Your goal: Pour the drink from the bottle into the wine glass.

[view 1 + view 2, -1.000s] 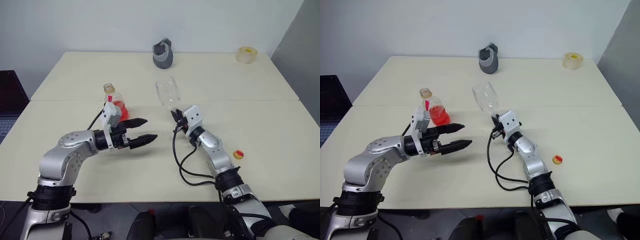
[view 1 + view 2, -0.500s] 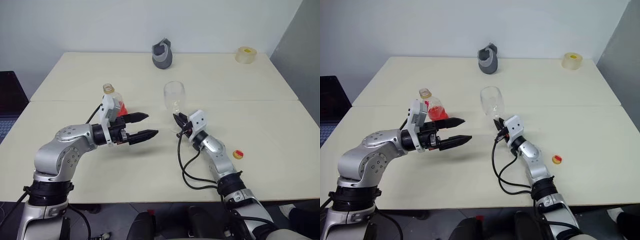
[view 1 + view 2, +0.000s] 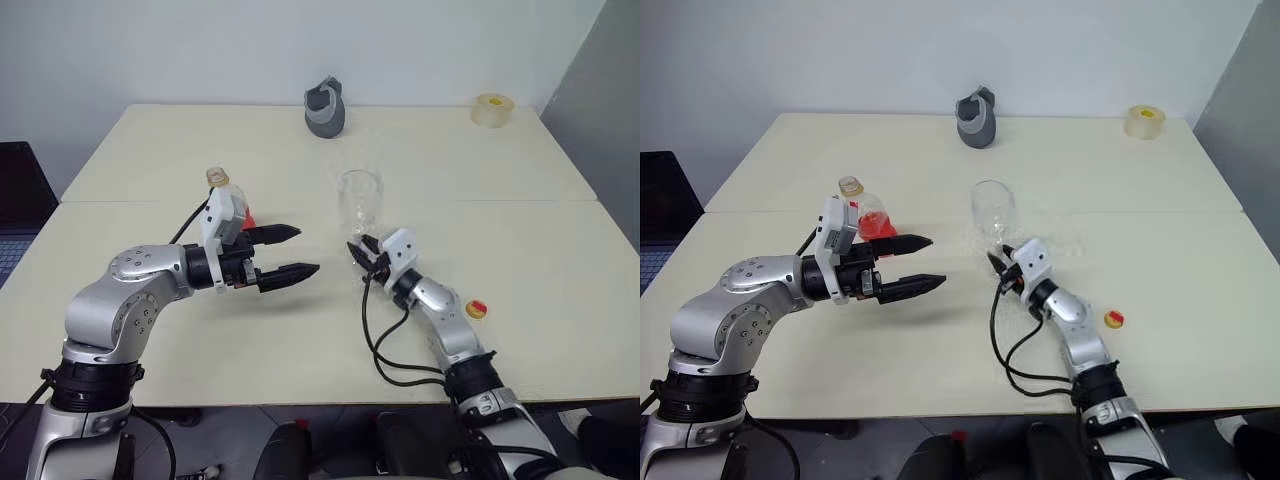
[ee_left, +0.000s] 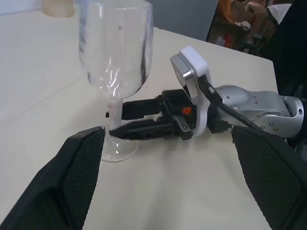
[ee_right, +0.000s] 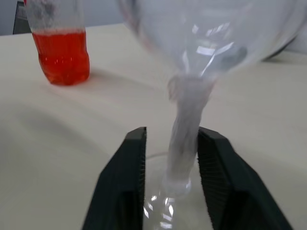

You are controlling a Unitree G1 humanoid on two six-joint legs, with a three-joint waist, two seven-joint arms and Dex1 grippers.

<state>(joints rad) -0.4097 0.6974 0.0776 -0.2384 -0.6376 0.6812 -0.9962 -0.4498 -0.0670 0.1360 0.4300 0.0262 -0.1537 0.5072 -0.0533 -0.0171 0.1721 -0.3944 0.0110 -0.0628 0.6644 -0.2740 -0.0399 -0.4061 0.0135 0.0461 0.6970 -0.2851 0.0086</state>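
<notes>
Glass first: the wine glass (image 3: 360,205) is standing upright on its foot near the middle of the table (image 3: 300,340), empty. Our right gripper (image 5: 170,158) is sitting low at the stem, one black finger on each side of it; in the right wrist view the fingers (image 5: 129,177) are standing a little apart from the stem rather than pinching it, so we are reading the jaws as narrowly parted and not gripping. Our left gripper (image 3: 285,252) is hovering above the table toward the left edge, jaws spread wide and holding nothing, pointing toward the glass. Just behind it the bottle (image 3: 865,212) is standing upright with no cap on, the drink (image 5: 62,55) filling its lower part. A small red-and-yellow cap (image 3: 477,309) is lying toward the right edge. A grey mug-like object (image 3: 326,107) and a tape roll (image 3: 494,109) are resting along the far edge.
</notes>
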